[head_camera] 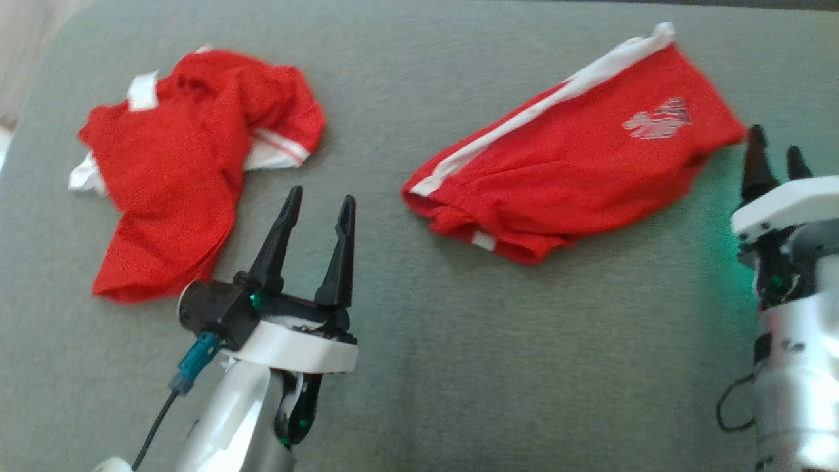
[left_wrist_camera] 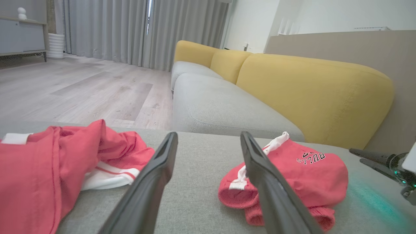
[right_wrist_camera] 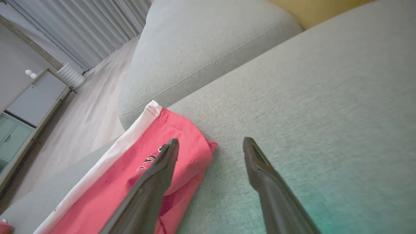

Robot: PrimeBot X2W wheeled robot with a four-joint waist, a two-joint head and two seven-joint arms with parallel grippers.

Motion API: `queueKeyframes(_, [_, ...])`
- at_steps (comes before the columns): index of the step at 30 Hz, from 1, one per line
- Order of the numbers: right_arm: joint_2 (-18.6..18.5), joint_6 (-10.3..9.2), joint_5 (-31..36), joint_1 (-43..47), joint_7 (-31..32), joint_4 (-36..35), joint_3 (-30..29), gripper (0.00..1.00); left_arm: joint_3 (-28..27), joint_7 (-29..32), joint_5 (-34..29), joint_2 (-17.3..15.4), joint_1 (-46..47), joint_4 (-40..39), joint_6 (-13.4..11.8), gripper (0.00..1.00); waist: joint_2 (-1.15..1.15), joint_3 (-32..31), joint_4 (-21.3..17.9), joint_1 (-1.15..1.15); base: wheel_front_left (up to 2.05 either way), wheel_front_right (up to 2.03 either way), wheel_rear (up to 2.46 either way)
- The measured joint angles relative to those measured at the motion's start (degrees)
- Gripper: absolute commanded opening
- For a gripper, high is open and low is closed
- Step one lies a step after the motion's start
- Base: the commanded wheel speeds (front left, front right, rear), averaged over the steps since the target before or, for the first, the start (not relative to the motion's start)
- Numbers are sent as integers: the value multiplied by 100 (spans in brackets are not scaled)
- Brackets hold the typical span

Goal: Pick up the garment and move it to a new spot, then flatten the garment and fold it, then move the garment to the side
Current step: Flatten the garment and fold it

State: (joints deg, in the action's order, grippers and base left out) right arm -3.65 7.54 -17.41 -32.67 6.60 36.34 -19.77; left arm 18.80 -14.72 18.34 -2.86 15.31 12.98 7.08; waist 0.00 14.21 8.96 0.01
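Note:
Two red garments lie on the grey cushion [head_camera: 459, 367]. Red shorts [head_camera: 577, 157] with a white side stripe and a printed logo lie loosely folded at the right. A crumpled red shirt [head_camera: 177, 157] with white trim lies at the left. My left gripper [head_camera: 321, 195] is open and empty over bare cushion between them, the shirt [left_wrist_camera: 48, 169] to its left and the shorts [left_wrist_camera: 308, 175] to its right. My right gripper [head_camera: 775, 139] is open and empty just off the right corner of the shorts [right_wrist_camera: 136, 169], its left finger over that corner.
Beyond the cushion runs a sofa with a grey seat [left_wrist_camera: 221, 107] and yellow backrests [left_wrist_camera: 318, 94]. Wooden floor [left_wrist_camera: 81, 87], curtains and a cabinet [left_wrist_camera: 19, 35] lie further off. My right gripper's fingers [left_wrist_camera: 370, 157] show at the left wrist view's right edge.

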Motion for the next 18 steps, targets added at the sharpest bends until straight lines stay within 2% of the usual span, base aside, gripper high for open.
queueKeyframes(3, [-12,0,102,-354,154,490,-425,100,119,1,136,11,90,9,1,100,0,157,229,0,0,0,0])
queueKeyframes(7, [-23,0,345,-737,305,1045,-684,100,188,0,186,14,144,9,1,100,0,339,472,0,0,0,0])
queueKeyframes(11, [-186,0,682,-989,308,1391,-853,100,214,0,238,15,224,11,0,100,0,442,630,-1,0,0,0])
queueKeyframes(17, [-310,0,957,-1301,350,1800,-870,100,249,0,237,18,232,7,-3,100,0,516,671,-2,0,0,0])
queueKeyframes(18, [-326,0,984,-1345,352,1852,-862,73,259,1,237,18,233,7,-3,100,0,528,670,-2,0,0,0])
